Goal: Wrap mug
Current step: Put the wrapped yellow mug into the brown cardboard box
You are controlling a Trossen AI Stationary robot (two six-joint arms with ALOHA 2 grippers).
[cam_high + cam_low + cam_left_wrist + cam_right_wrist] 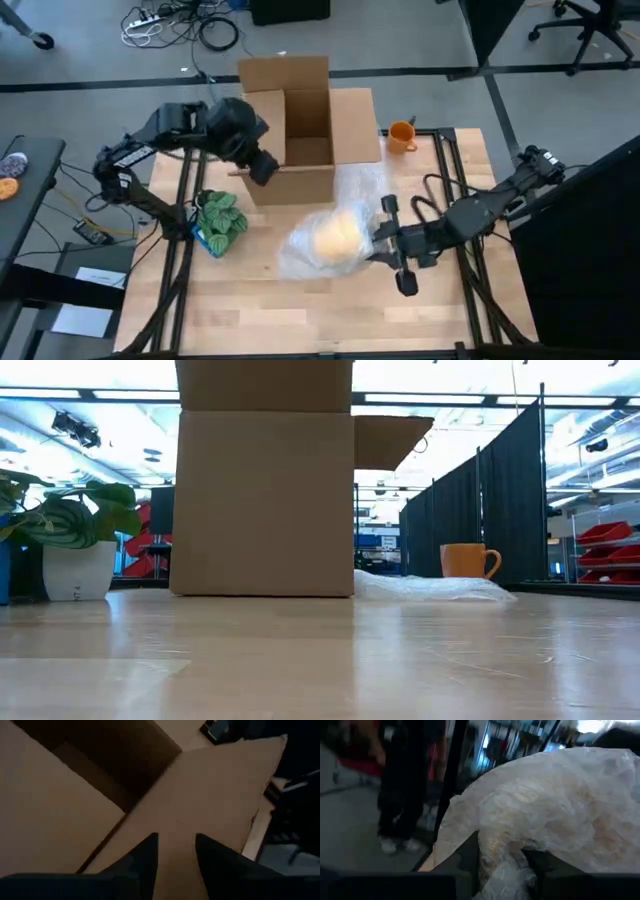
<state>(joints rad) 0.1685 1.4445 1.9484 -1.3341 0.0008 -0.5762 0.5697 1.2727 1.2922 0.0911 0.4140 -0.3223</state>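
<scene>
Your right pincer (381, 243) sits just beside the wrapped bundle (333, 238), at the bundle's edge nearest the right arm. In the right wrist view its two fingers (470, 851) are closed on a fold of the clear wrap, with crinkled film bunched between them. The bundle is held up above the middle of the table (300, 310), just in front of the open cardboard box (297, 135).

The bundle is a rounded yellowish lump inside cloudy, wrinkled bubble wrap (360, 185), and loose film spreads from it toward the box. You cannot tell from these views what the lump is.

An orange mug (401, 135) stands bare and upright at the far side of the table, just beside the box's right flap and well apart from both pincers. The low view shows it behind a flat stretch of wrap, handle to the right.

Your left pincer (259, 167) hovers over the box's front left corner; in its wrist view the fingers (145, 857) stand slightly apart, holding nothing, above a cardboard flap. A potted plant (219, 220) stands near the table's left edge.
</scene>
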